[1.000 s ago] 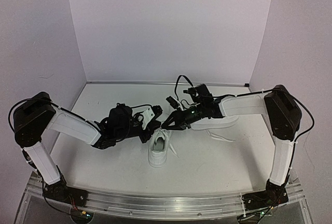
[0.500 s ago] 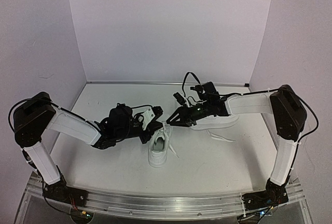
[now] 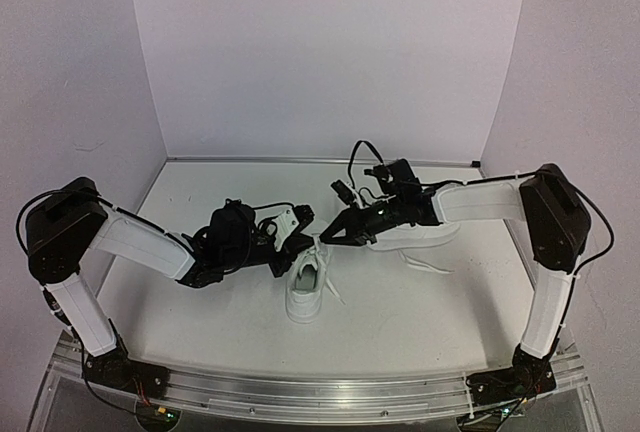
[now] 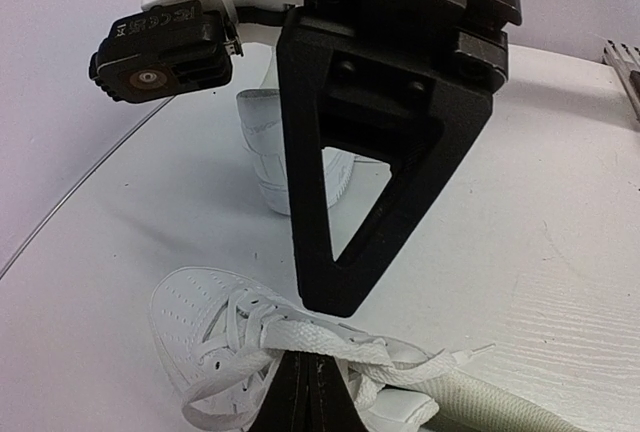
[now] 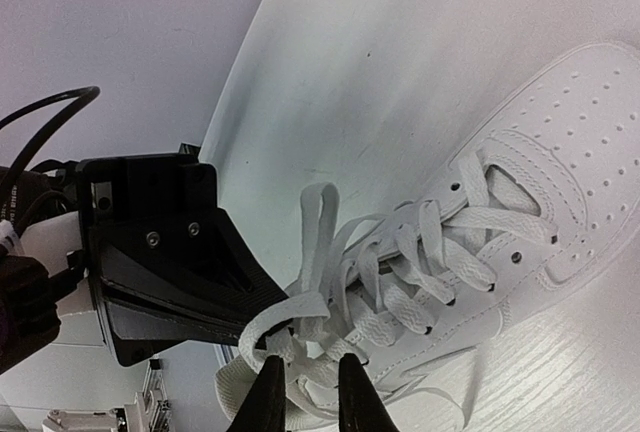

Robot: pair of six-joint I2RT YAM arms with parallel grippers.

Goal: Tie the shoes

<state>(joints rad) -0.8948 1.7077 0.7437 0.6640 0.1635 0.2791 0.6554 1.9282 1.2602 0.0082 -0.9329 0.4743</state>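
The near white shoe (image 3: 304,297) stands mid-table, heel towards me, its laces loose at the tongue. My left gripper (image 3: 301,243) is at its laces, shut on a lace loop (image 4: 330,347) that drapes over its closed fingertips (image 4: 308,360). My right gripper (image 3: 331,235) comes in from the right, just across the laces from the left one. In the right wrist view its fingers (image 5: 268,392) stand a narrow gap apart over the knotted laces (image 5: 300,327). The second shoe (image 3: 420,235) lies under the right forearm. It also shows in the left wrist view (image 4: 270,142).
White walls close in the table at the back and both sides. A loose lace (image 3: 425,265) of the second shoe trails on the table right of the near shoe. The left arm's cable (image 3: 270,208) loops above its wrist.
The right arm's wrist has shifted a little right and back, its fingertips staying at the near shoe's laces. The left arm has not moved.
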